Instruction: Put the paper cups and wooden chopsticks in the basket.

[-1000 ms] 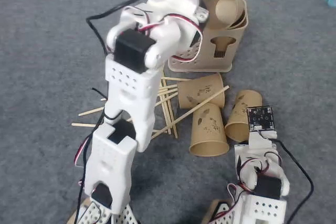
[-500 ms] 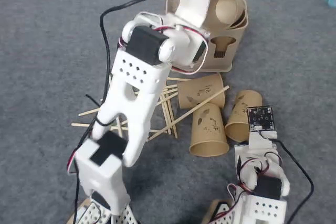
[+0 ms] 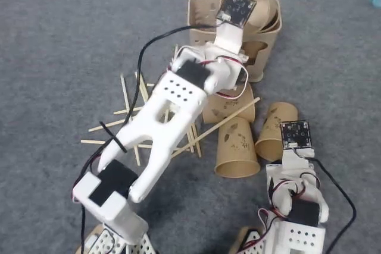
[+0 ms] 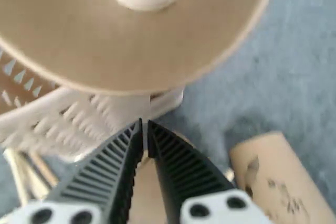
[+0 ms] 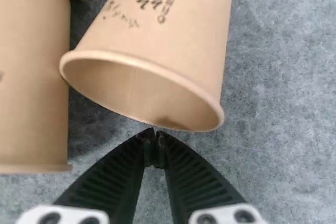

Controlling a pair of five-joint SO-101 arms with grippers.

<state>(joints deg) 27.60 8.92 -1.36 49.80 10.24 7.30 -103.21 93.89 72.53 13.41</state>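
Paper cups (image 3: 257,9) are nested and tilted inside the basket (image 3: 271,46), whose walls are judged to keep them from rolling. Three more cups are left on their sides on the grey carpet (image 3: 59,57): one just beside the basket (image 3: 235,104), a middle cup (image 3: 236,147) and an outer cup (image 3: 275,124). Wooden chopsticks (image 3: 134,90) are scattered beside them, not yet collected. The left gripper (image 4: 144,127) is held at the basket's front wall, jaws pressed almost together with nothing between them. The right gripper (image 5: 155,136) is parked at the outer cup's open rim, jaws pressed together. It is judged well placed for a rim grasp once they are spread.
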